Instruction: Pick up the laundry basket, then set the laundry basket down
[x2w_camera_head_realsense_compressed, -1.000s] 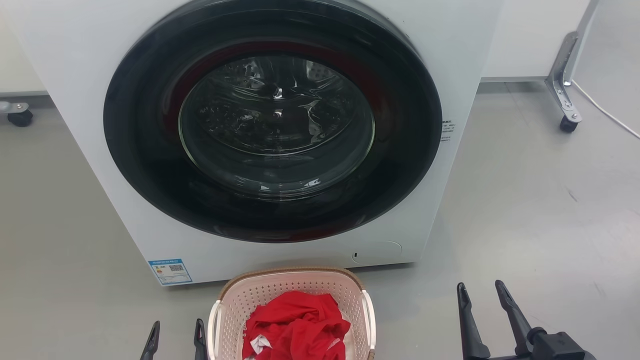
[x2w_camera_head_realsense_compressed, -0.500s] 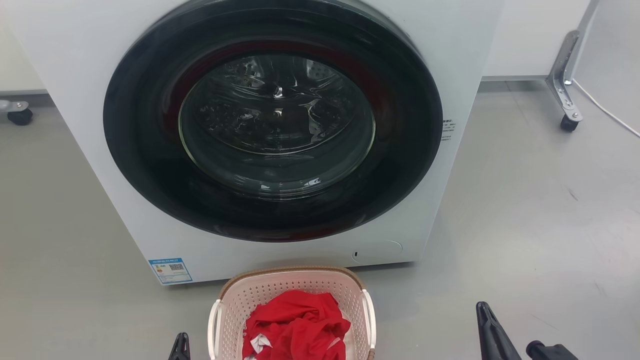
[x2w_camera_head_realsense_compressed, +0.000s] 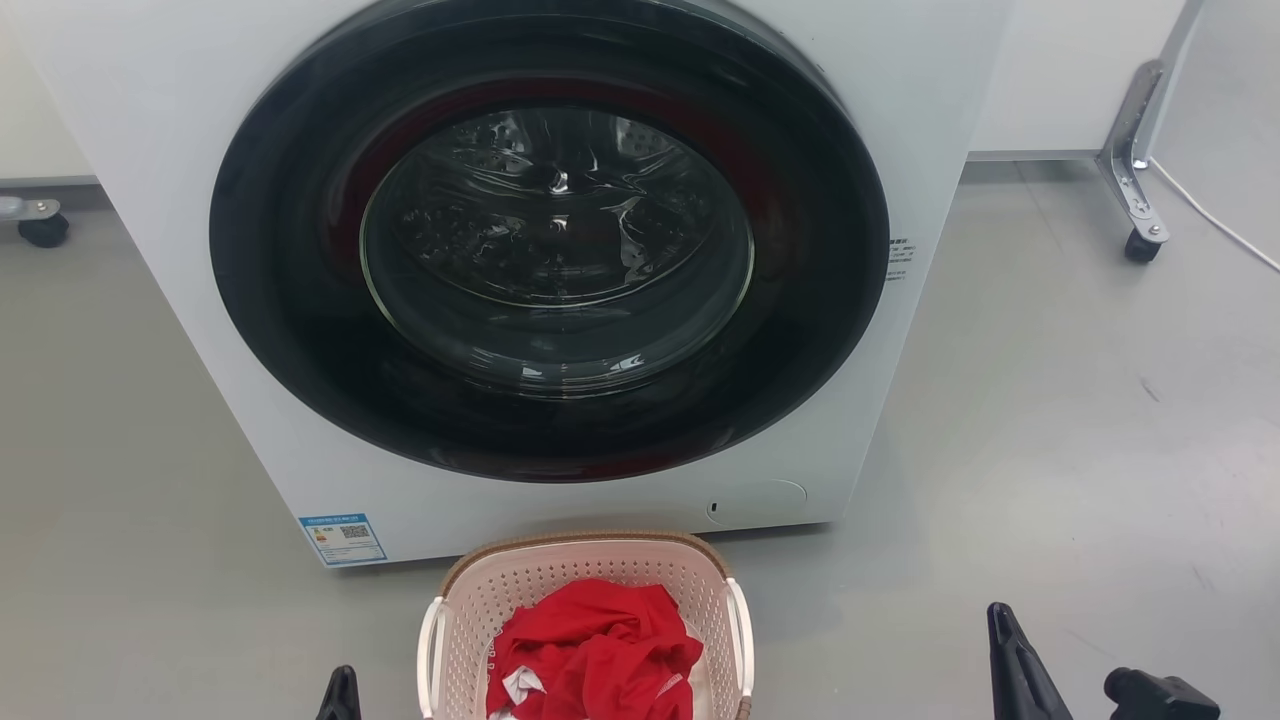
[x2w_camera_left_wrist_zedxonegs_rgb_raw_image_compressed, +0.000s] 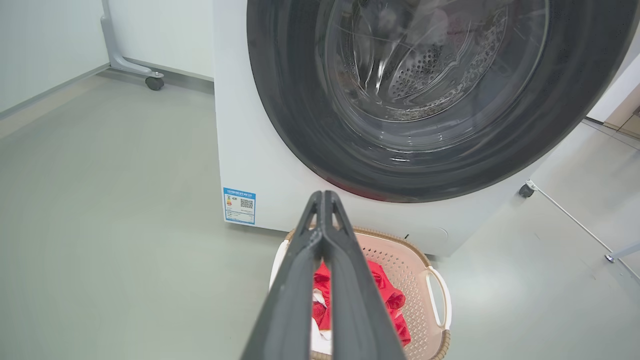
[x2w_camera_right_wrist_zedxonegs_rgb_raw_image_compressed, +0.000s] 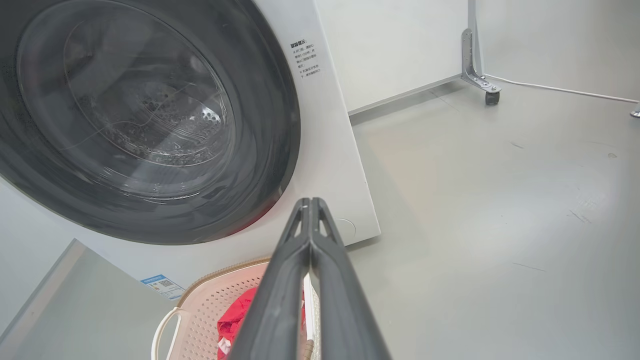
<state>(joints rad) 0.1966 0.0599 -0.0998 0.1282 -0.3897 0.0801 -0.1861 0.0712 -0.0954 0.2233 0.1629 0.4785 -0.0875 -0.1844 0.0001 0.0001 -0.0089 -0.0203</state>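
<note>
The laundry basket (x2w_camera_head_realsense_compressed: 560, 575), pale pink with a brown rim and white side handles, stands on the grey floor just in front of the washing machine. A crumpled red garment (x2w_camera_head_realsense_compressed: 590, 650) lies in it. My left gripper (x2w_camera_head_realsense_compressed: 340, 688) pokes up at the bottom edge, just left of the basket's left handle and apart from it. In the left wrist view the left gripper (x2w_camera_left_wrist_zedxonegs_rgb_raw_image_compressed: 324, 196) is shut on nothing, above the basket (x2w_camera_left_wrist_zedxonegs_rgb_raw_image_compressed: 400, 260). My right gripper (x2w_camera_head_realsense_compressed: 1000, 625) stands well right of the basket. The right gripper (x2w_camera_right_wrist_zedxonegs_rgb_raw_image_compressed: 310, 201) is also shut and empty, with the basket (x2w_camera_right_wrist_zedxonegs_rgb_raw_image_compressed: 220, 300) below it.
The white washing machine (x2w_camera_head_realsense_compressed: 150, 150) with its big dark round door (x2w_camera_head_realsense_compressed: 550, 250) rises right behind the basket. Frame legs on casters stand at the back right (x2w_camera_head_realsense_compressed: 1140, 245) and back left (x2w_camera_head_realsense_compressed: 42, 230). A white cable (x2w_camera_head_realsense_compressed: 1210, 220) runs along the floor at the right.
Both grippers have gone from open to shut. Both have dropped towards the bottom edge of the head view, and the right one has shifted right. The basket has not moved.
</note>
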